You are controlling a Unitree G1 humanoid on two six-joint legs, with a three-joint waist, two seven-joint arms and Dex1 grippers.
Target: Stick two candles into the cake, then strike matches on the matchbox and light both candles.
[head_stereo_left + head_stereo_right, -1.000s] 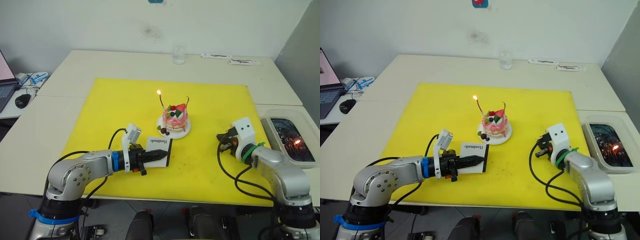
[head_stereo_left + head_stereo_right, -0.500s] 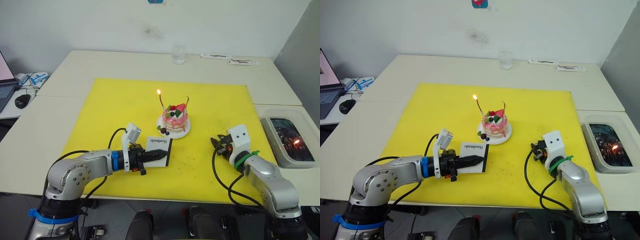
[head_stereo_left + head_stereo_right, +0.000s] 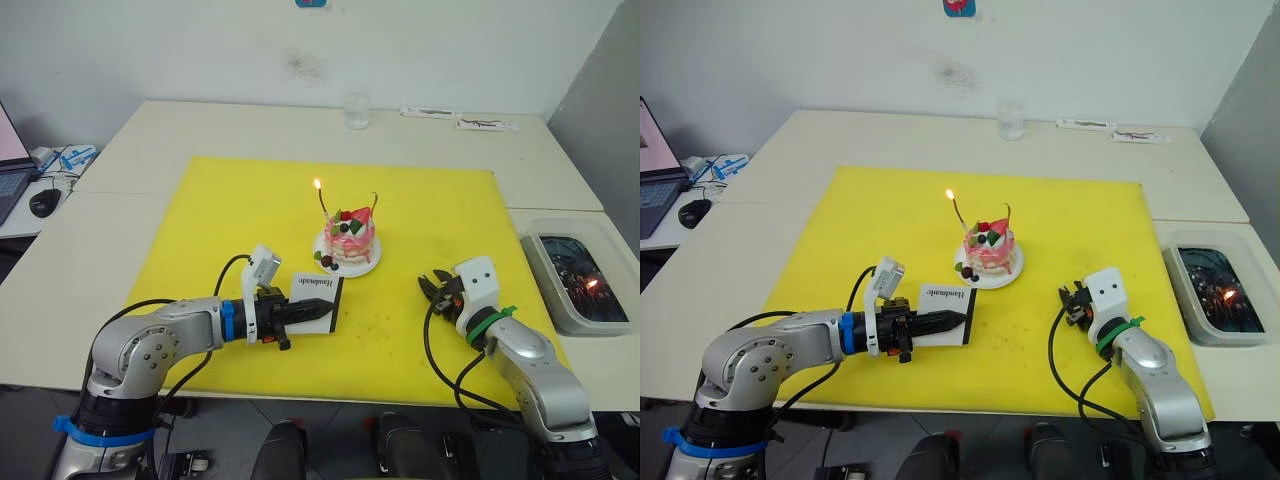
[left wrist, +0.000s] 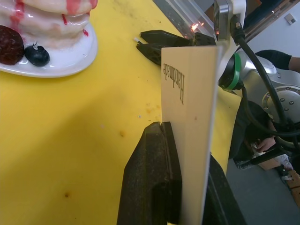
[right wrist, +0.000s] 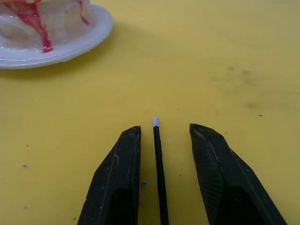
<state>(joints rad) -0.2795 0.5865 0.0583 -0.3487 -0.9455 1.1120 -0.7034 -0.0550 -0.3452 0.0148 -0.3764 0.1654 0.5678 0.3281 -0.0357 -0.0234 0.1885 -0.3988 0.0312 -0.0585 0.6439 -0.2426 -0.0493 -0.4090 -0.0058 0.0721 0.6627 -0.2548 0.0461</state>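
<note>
2 candles (image 3: 322,203) stand in the cake (image 3: 350,238). 1 has a small flame on top, and the other (image 3: 375,204) has no flame, so I think the job is half done.

The left pincer (image 3: 318,310) is shut tight on the matchbox (image 3: 318,297). In the left wrist view the box stands up on its thin edge between the 2 fingers (image 4: 152,178), with its long side running away from the pincer and its free end toward the right pincer. I think it is held like this so it stays firm and the striking edge is easy to rub.

The right pincer (image 5: 161,154) is low over the yellow mat (image 3: 250,210), with its fingers apart and nothing gripped. A match (image 5: 158,176) lies flat on the mat right between those fingers. Its long line runs the same way as the fingers, and its pale tip points out past them, toward the cake plate ahead. Lying like this, it looks ready to be pinched, and the tip would stick out for striking.
</note>
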